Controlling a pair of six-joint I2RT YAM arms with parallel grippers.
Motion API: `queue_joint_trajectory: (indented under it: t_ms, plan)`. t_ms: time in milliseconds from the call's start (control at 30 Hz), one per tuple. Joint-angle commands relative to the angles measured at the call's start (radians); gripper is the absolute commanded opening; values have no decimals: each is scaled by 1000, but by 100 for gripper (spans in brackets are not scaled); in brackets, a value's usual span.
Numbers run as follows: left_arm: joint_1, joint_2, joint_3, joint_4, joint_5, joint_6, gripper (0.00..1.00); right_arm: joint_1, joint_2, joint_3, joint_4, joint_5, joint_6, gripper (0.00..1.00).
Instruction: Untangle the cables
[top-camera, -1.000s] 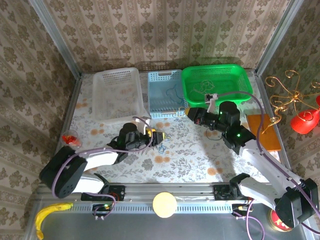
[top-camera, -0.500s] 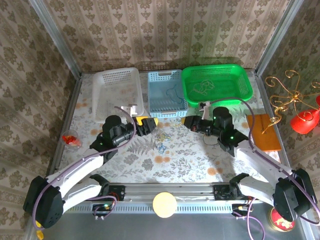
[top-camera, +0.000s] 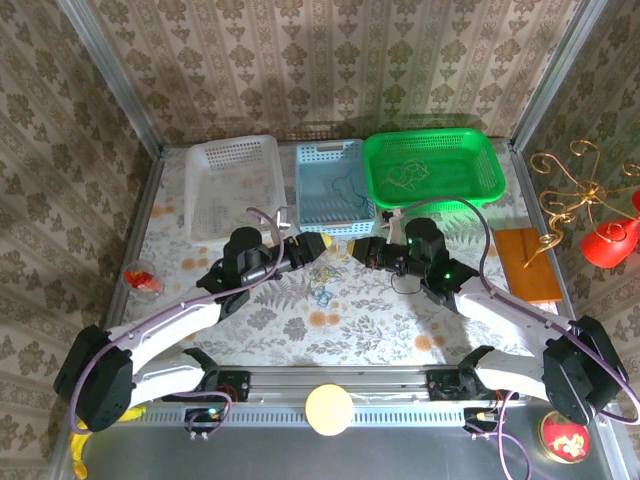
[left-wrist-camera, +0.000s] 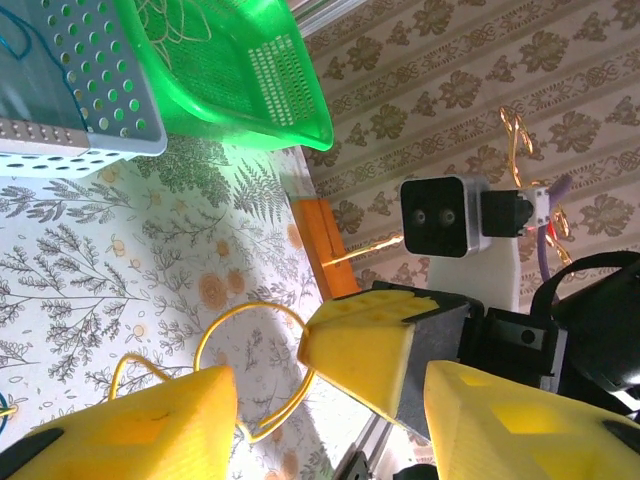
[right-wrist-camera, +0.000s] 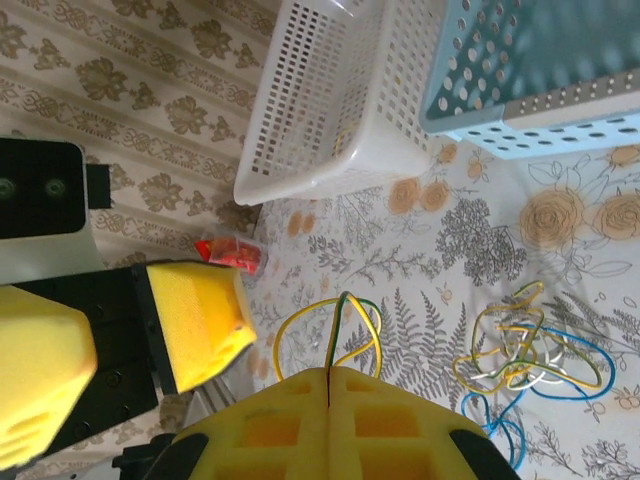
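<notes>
Over the table (top-camera: 400, 320), my right gripper (right-wrist-camera: 328, 378) pinches a yellow cable loop (right-wrist-camera: 345, 322) and my left gripper (top-camera: 320, 243) gapes beside it, needing, I judge, to grip that loop and draw it away from the tangled cables (right-wrist-camera: 525, 352) below.

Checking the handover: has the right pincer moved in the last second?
Yes. The right pincer slid left and down-frame, from the green basket's front corner to in front of the blue basket.

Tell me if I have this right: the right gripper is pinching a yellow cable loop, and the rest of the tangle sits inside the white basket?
Not quite. The right gripper is shut on a yellow cable loop, but the tangle lies on the flowered table, outside the white basket, not in it. The right wrist view shows this.
</notes>
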Motion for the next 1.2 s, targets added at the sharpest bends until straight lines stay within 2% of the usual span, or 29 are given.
queue_joint_trajectory:
  t_ms: [0,767,1067,1167]
  plan:
    - [-14,-17,2,-19,-50,-24,52,5,4,39,35,42,2,0]
    - [-26,34,-9,48,-69,-27,51,60,41,84,63,51,19,0]
    - [-26,53,-8,70,-73,-27,45,86,53,85,75,62,26,0]
    - [-26,46,-18,78,-84,-27,35,89,56,79,82,63,29,0]
